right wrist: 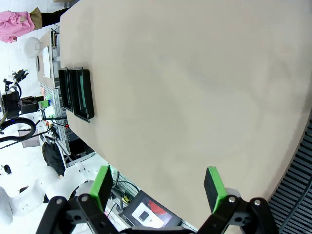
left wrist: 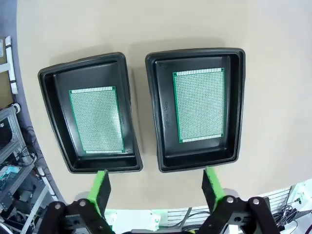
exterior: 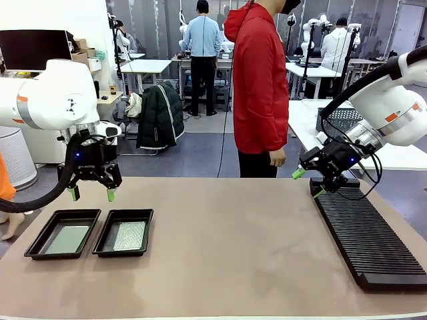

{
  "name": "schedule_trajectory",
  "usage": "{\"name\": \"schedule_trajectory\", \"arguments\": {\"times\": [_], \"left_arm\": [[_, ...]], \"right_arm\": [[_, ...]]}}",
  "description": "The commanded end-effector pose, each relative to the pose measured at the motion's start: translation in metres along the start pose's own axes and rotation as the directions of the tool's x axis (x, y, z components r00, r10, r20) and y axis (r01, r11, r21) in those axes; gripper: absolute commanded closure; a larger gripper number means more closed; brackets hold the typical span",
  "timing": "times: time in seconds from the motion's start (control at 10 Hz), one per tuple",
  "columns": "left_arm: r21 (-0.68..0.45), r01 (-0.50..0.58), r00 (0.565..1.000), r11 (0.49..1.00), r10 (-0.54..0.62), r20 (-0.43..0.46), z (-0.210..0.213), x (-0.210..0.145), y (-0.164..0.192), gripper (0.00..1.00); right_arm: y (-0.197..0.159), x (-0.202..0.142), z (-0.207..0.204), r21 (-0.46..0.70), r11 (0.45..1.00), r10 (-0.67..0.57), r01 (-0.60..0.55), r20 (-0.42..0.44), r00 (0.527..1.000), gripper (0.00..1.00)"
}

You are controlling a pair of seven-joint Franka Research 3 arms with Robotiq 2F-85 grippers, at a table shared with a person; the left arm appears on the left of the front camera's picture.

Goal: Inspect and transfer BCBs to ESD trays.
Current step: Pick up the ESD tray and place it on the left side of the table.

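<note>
— Looking at the left side first: what do you have there?

— I see the left gripper (exterior: 93,193) hanging above the two ESD trays (exterior: 64,233), its jaws spread wide with nothing between them. The trays sit side by side near the table's (exterior: 233,253) left edge, almost touching.

— And the boards?

— From the left wrist camera, each tray (left wrist: 197,109) holds one of the BCBs (left wrist: 199,105), lying flat on the tray floor. The other board (left wrist: 96,120) sits the same way in the neighbouring tray (left wrist: 90,114). Both green fingertips (left wrist: 101,189) hover clear of the tray rims.

— What about the right arm?

— I have the right gripper (exterior: 308,181) over at the far right, just above the far end of the long black ribbed rack (exterior: 370,240). Its jaws stand released too, empty. From its wrist camera the pads (right wrist: 213,182) frame bare tabletop, with the trays (right wrist: 77,93) well apart across the table.

— Is the rack loaded?

— I can't quite tell from this angle; the slots look dark and uniform.

— The person?

— Standing at the far side in a red hooded top (exterior: 257,80), one hand (exterior: 277,158) hanging down by the table edge.
</note>
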State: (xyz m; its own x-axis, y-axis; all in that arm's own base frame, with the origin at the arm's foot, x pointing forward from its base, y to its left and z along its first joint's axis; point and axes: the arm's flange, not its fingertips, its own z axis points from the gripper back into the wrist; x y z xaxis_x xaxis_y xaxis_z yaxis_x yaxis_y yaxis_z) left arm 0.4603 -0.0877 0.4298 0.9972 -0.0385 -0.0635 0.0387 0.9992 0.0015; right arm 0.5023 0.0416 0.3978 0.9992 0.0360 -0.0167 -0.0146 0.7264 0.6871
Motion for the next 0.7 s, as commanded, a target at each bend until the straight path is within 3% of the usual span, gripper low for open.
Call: {"name": "schedule_trajectory", "arguments": {"times": [0.0, 0.6], "left_arm": [[-0.003, -0.007, 1.000, 1.000, 0.007, 0.002, -0.0004, 0.0005, 0.0041, 0.00], [-0.003, -0.007, 1.000, 1.000, 0.007, 0.002, -0.0004, 0.0005, 0.0041, 0.00]], "right_arm": [[0.0024, -0.0017, 0.0002, -0.021, 1.000, -0.016, 0.016, -0.002, 1.000, 0.00], [0.0024, -0.0017, 0.0002, -0.021, 1.000, -0.016, 0.016, -0.002, 1.000, 0.00]]}}
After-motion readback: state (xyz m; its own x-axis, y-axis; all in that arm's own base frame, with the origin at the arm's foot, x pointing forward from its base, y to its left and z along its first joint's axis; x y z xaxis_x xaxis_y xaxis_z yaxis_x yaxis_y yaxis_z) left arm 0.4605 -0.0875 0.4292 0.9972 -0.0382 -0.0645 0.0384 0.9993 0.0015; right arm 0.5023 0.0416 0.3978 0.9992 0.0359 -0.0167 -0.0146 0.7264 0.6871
